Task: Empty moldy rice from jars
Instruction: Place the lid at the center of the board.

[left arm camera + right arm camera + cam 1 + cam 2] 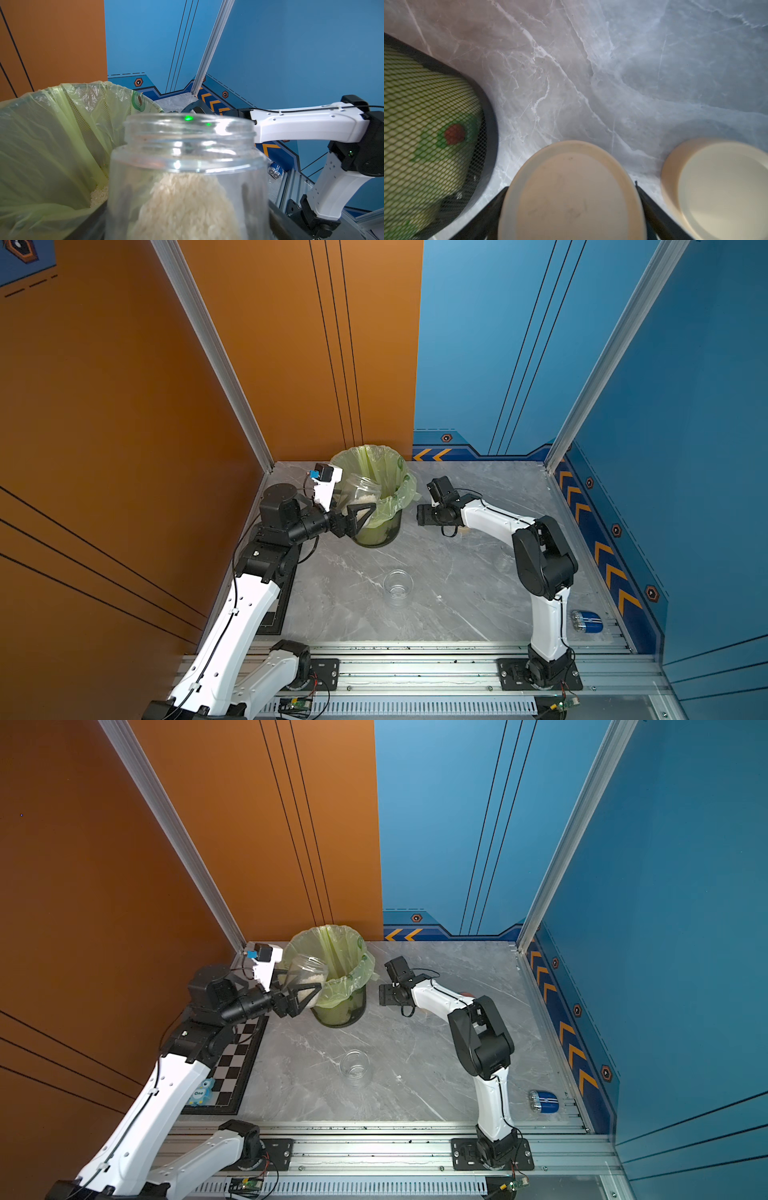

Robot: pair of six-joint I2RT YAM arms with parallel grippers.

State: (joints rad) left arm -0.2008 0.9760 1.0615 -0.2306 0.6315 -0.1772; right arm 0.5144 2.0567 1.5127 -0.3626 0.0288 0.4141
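Note:
My left gripper point(353, 508) point(187, 220) is shut on a clear open jar point(362, 489) point(306, 969) point(187, 149), tilted with its mouth over the rim of the bin. The moldy rice point(368, 498) point(187, 207) lies heaped inside the jar, short of the neck. More rice point(99, 195) lies in the bin's bag. My right gripper point(424, 516) point(572, 195) points down at the table right of the bin, shut on a round beige lid point(571, 197). A second beige lid point(716, 187) lies on the table beside it. An empty clear jar point(398, 587) point(354, 1067) stands mid-table.
The dark mesh bin point(376, 533) point(338, 1013) point(425, 93), lined with a green bag point(52, 135), stands at the back near the orange wall. A blue shaver point(587, 621) point(543, 1101) lies at the front right edge. A checkerboard point(232, 1065) lies under the left arm.

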